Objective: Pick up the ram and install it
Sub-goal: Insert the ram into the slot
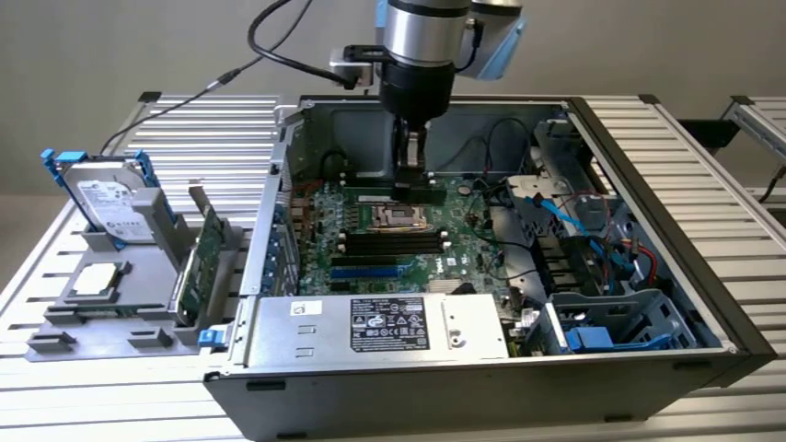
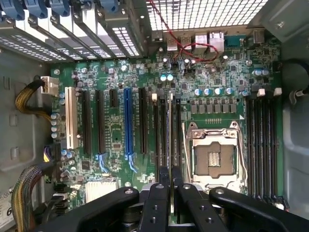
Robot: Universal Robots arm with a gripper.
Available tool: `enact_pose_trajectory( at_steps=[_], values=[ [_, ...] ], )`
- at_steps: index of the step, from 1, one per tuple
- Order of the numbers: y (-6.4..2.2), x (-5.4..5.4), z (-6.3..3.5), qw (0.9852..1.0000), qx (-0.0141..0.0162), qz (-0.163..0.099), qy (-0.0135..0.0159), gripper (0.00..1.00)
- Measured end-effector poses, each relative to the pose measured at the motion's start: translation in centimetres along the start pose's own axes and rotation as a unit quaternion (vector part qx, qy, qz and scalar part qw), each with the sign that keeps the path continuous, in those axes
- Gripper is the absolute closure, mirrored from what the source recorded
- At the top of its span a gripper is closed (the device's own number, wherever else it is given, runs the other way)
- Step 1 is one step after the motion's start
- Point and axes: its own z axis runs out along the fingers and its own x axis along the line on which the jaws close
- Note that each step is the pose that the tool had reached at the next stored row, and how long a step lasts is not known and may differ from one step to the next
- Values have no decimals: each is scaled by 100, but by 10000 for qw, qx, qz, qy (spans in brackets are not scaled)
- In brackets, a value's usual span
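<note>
Green motherboard sits inside an open black case on your slatted metal desk. In the exterior view, your end effector hangs low over the board's far part, just behind the CPU socket. In the wrist view, the end effector is clenched on the ram. You see the ram edge-on, a thin strip along the black memory slots beside the socket. You cannot tell whether it is seated.
</note>
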Motion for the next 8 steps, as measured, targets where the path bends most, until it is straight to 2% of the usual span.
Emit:
enact_pose_trajectory(
  at_steps=[3, 8],
  values=[
    [-8, 95, 61, 10000, 1, 0, -3, 87],
    [-14, 92, 152, 10000, 0, 0, -3, 87]
  ],
)
